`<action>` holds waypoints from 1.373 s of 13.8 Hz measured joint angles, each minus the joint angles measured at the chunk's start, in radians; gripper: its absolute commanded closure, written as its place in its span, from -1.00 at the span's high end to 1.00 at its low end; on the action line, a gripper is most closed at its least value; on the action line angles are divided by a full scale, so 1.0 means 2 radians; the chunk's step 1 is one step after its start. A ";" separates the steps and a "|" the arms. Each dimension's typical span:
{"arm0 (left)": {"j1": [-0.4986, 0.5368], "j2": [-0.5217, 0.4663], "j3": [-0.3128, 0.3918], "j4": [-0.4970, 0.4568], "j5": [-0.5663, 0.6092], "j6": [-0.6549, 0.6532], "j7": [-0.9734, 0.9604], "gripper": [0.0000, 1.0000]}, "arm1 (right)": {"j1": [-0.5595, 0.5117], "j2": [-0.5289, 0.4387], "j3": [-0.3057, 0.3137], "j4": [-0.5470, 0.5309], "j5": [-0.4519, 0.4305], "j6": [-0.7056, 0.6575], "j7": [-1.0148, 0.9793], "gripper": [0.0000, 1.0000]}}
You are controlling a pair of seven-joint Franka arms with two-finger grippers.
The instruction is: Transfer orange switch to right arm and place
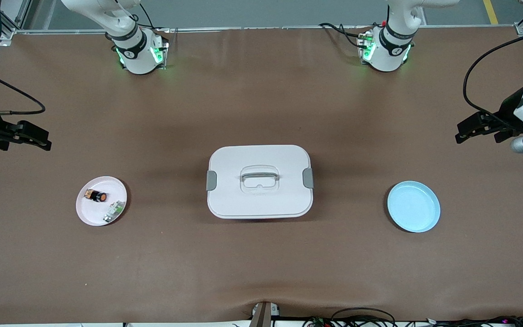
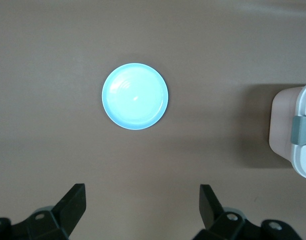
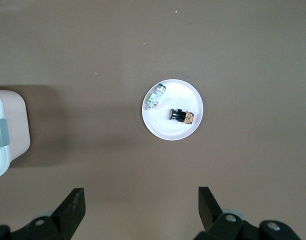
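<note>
The orange switch (image 1: 96, 196) lies on its side on a pale pink plate (image 1: 89, 214) toward the right arm's end of the table. In the right wrist view the switch (image 3: 181, 116) lies on the same plate (image 3: 165, 129). My right gripper (image 1: 44, 139) is open and empty, up over bare table at that end, apart from the plate; its fingers (image 3: 76, 200) frame bare table. My left gripper (image 1: 459, 132) is open and empty over bare table at the left arm's end; its fingers (image 2: 77, 197) also frame bare table.
A small green-white-grey part (image 1: 113, 211) lies beside the switch on the pink plate. A white lidded box (image 1: 260, 181) with a handle stands mid-table. A light blue plate (image 1: 413, 206) lies toward the left arm's end and shows in the left wrist view (image 2: 135, 96).
</note>
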 measured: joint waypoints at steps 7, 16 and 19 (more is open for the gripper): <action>-0.001 -0.005 -0.004 0.000 0.007 -0.011 0.003 1.00 | -0.067 -0.020 -0.003 0.002 -0.001 -0.052 -0.089 1.00; -0.001 -0.007 -0.007 -0.004 0.013 -0.018 0.010 1.00 | -0.071 -0.021 0.002 0.002 0.000 -0.052 -0.093 1.00; -0.001 -0.007 -0.007 -0.004 0.013 -0.020 0.010 1.00 | -0.070 -0.026 0.004 0.000 0.000 -0.053 -0.093 1.00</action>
